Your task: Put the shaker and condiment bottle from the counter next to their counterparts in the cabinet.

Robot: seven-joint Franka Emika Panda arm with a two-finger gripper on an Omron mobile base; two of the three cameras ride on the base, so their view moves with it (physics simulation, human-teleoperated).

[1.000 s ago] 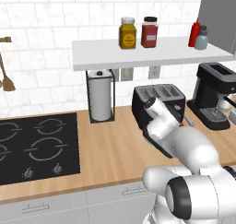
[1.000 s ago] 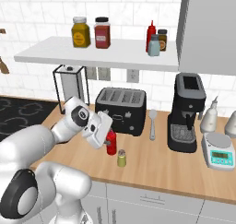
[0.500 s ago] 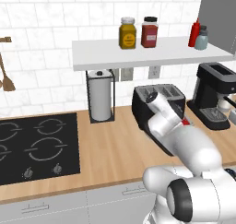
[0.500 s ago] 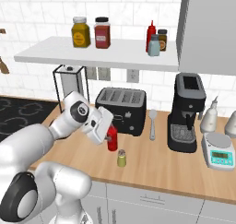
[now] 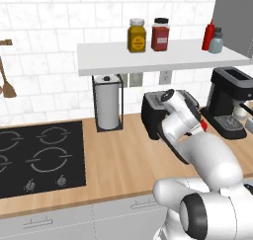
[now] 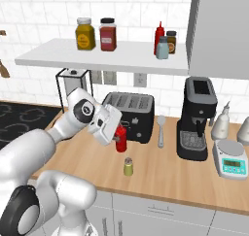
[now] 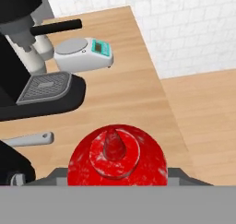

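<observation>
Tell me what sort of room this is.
A home kitchen, rendered: a black cooktop set in a wood counter, a toaster and a coffee machine against white tiles.

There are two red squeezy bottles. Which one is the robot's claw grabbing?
The condiment bottle down by the toaster, gripped in the claw. Its twin stands untouched up on the white shelf.

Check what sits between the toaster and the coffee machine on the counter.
In the right base view, a grey spoon lies on the counter between the black toaster and the black coffee machine, touching neither.
</observation>
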